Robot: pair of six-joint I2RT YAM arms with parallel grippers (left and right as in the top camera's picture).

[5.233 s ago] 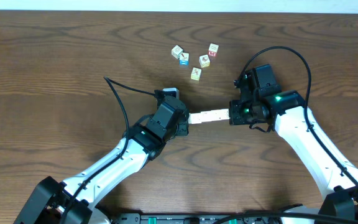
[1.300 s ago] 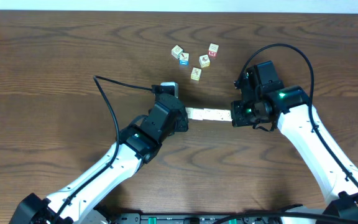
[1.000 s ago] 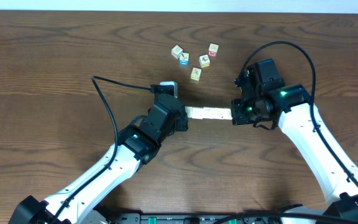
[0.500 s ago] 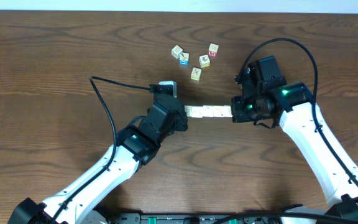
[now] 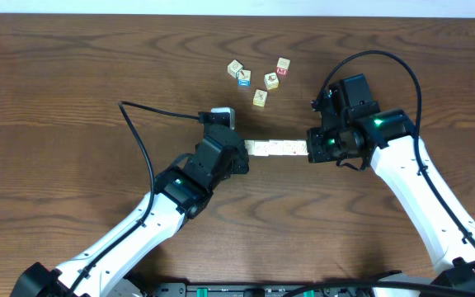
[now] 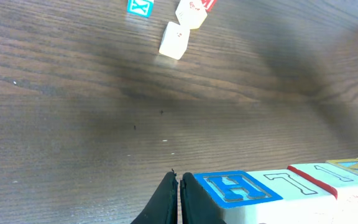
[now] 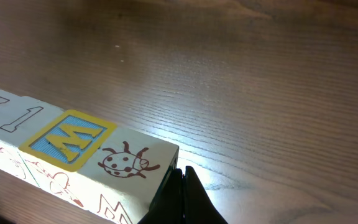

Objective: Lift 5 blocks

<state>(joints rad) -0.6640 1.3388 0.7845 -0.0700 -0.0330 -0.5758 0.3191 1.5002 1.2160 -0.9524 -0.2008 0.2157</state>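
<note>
A row of several cream blocks point(image 5: 276, 148) is squeezed end to end between my two grippers at the table's middle. My left gripper point(image 5: 245, 151) is shut, and its closed fingertips press the row's left end. In the left wrist view that end is a block with a blue H point(image 6: 235, 186), right against the left gripper point(image 6: 179, 185). My right gripper point(image 5: 308, 148) is shut too and pushes on the right end. There the ladybird block point(image 7: 126, 163) touches the right gripper point(image 7: 182, 180). The row seems to hang well above the wood.
Several loose cubes lie behind the row: a blue-faced cube point(image 5: 244, 77), a red-faced cube point(image 5: 271, 80), and cream cubes point(image 5: 260, 98) around them. The left arm's black cable point(image 5: 151, 115) loops over the table to the left.
Both grippers and the row between them have shifted slightly toward the far side of the table. The loose cubes have not moved.
</note>
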